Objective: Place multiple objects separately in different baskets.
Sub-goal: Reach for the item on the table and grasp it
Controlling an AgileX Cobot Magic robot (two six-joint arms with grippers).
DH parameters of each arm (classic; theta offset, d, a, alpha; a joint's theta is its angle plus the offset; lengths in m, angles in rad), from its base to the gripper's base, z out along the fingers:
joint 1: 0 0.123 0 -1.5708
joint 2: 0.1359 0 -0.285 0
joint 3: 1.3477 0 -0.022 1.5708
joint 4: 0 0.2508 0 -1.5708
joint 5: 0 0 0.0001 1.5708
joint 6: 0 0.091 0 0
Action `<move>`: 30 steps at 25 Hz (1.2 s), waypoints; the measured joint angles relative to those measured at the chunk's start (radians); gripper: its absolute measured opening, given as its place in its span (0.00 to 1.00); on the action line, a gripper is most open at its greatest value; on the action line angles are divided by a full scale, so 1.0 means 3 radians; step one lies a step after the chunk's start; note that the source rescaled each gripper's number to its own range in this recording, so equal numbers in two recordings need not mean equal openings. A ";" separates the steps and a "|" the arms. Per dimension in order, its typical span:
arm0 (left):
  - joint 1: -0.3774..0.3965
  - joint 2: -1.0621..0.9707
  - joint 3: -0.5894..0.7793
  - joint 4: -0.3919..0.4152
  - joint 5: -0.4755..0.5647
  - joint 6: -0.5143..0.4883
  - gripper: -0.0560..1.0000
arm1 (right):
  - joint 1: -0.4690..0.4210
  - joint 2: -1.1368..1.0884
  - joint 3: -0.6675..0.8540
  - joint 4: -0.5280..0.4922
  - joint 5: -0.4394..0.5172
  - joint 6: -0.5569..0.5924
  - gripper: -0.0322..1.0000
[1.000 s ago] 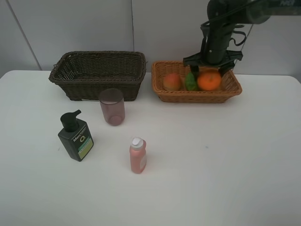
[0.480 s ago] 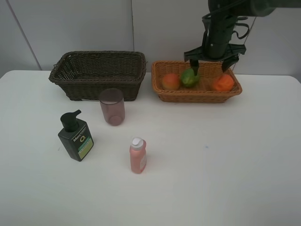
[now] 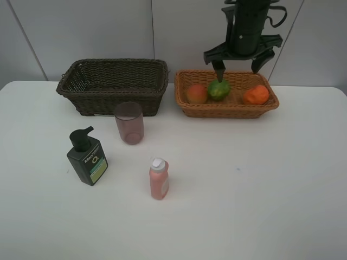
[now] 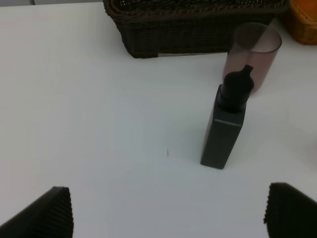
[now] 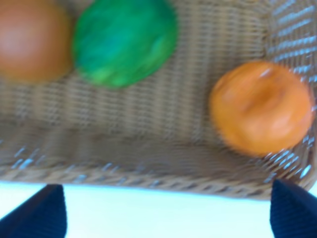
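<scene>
Exterior high: our right gripper (image 3: 237, 65) hangs open and empty over the tan basket (image 3: 227, 111), orange (image 3: 255, 95) lying inside. Pump bottle (image 4: 225, 130) stands upright straight ahead of our left gripper (image 4: 168, 213), jaws wide, nothing held; dark basket (image 4: 198, 30) beyond it. Left arm's nearer, we reckon.

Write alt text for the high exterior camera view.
The black right gripper, open, hangs above a light tan wicker basket holding a red-yellow peach, round green fruit and orange. On the white table: dark brown wicker basket, mauve cup, dark green pump bottle, pink bottle.
</scene>
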 joint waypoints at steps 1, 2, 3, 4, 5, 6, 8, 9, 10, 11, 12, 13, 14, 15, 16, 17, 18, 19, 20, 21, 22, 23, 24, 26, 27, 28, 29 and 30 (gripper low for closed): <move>0.0000 0.0000 0.0000 0.0000 0.0000 0.0000 1.00 | 0.0061 -0.0020 0.0000 0.0014 0.0010 -0.0003 0.68; 0.0000 0.0000 0.0000 0.0000 0.0000 0.0000 1.00 | 0.0137 -0.0051 0.0000 0.0023 0.0017 -0.0012 0.68; 0.0000 0.0000 0.0000 0.0000 0.0000 0.0000 1.00 | 0.0196 -0.0084 0.0000 0.0050 0.0017 -0.0012 0.68; 0.0000 0.0000 0.0000 0.0000 0.0000 0.0000 1.00 | 0.0269 -0.0139 0.0013 0.0086 0.0014 -0.0012 0.68; 0.0000 0.0000 0.0000 0.0000 0.0000 0.0000 1.00 | 0.0307 -0.0192 0.0045 0.0135 0.0009 -0.0012 0.68; 0.0000 0.0000 0.0000 0.0000 0.0000 0.0000 1.00 | 0.0333 -0.0255 0.0088 0.0193 0.0010 -0.0012 0.68; 0.0000 0.0000 0.0000 0.0000 0.0000 0.0000 1.00 | 0.0329 -0.0445 0.0273 0.0251 0.0010 0.0002 0.68; 0.0000 0.0000 0.0000 0.0000 0.0000 0.0000 1.00 | 0.0308 -0.0539 0.0370 0.0251 0.0010 0.0002 0.68; 0.0000 0.0000 0.0000 0.0000 0.0000 0.0000 1.00 | 0.0263 -0.0693 0.0508 0.0251 0.0010 0.0017 0.68; 0.0000 0.0000 0.0000 0.0000 0.0000 0.0000 1.00 | 0.0209 -0.0840 0.0661 0.0246 0.0010 0.0038 0.68; 0.0000 0.0000 0.0000 0.0000 0.0000 0.0000 1.00 | 0.0156 -0.0974 0.0800 0.0241 0.0010 0.0061 0.68; 0.0000 0.0000 0.0000 0.0000 0.0000 0.0000 1.00 | 0.0094 -0.1117 0.0947 0.0236 0.0010 0.0087 0.68; 0.0000 0.0000 0.0000 0.0000 0.0000 0.0000 1.00 | -0.0008 -0.1334 0.1163 0.0234 0.0010 0.0110 0.68; 0.0000 0.0000 0.0000 0.0000 0.0000 0.0000 1.00 | -0.0107 -0.1533 0.1320 0.0234 0.0005 0.0126 0.68; 0.0000 0.0000 0.0000 0.0000 0.0000 0.0000 1.00 | -0.0195 -0.1711 0.1512 0.0234 -0.0009 0.0133 0.68; 0.0000 0.0000 0.0000 0.0000 0.0000 0.0000 1.00 | -0.0301 -0.1937 0.1704 0.0226 -0.0033 0.0140 0.68; 0.0000 0.0000 0.0000 0.0000 0.0000 0.0000 1.00 | -0.0399 -0.2180 0.1891 0.0221 -0.0058 0.0143 0.68; 0.0000 0.0000 0.0000 0.0000 0.0000 0.0000 1.00 | -0.0467 -0.2390 0.2044 0.0215 -0.0069 0.0148 0.68; 0.0000 0.0000 0.0000 0.0000 0.0000 0.0000 1.00 | -0.0529 -0.2649 0.2220 0.0212 -0.0080 0.0151 0.68; 0.0000 0.0000 0.0000 0.0000 0.0000 0.0000 1.00 | -0.0561 -0.2862 0.2357 0.0212 -0.0087 0.0151 0.68; 0.0000 0.0000 0.0000 0.0000 0.0000 0.0000 1.00 | -0.0575 -0.3167 0.2539 0.0212 -0.0096 0.0151 0.68; 0.0000 0.0000 0.0000 0.0000 0.0000 0.0000 1.00 | -0.0575 -0.3392 0.2659 0.0222 -0.0101 0.0151 0.68; 0.0000 0.0000 0.0000 0.0000 0.0000 0.0000 1.00 | -0.0570 -0.3622 0.2772 0.0245 -0.0107 0.0151 0.68; 0.0000 0.0000 0.0000 0.0000 0.0000 0.0000 1.00 | -0.0536 -0.4187 0.3037 0.0300 -0.0122 0.0151 0.68; 0.0000 0.0000 0.0000 0.0000 0.0000 0.0000 1.00 | -0.0516 -0.4415 0.3129 0.0325 -0.0126 0.0151 0.68; 0.0000 0.0000 0.0000 0.0000 0.0000 0.0000 1.00 | -0.0495 -0.4690 0.3212 0.0350 -0.0126 0.0151 0.68; 0.0000 0.0000 0.0000 0.0000 0.0000 0.0000 1.00 | -0.0481 -0.5006 0.3312 0.0368 -0.0126 0.0151 0.68; 0.0000 0.0000 0.0000 0.0000 0.0000 0.0000 1.00 | -0.0482 -0.5217 0.3374 0.0391 -0.0122 0.0151 0.68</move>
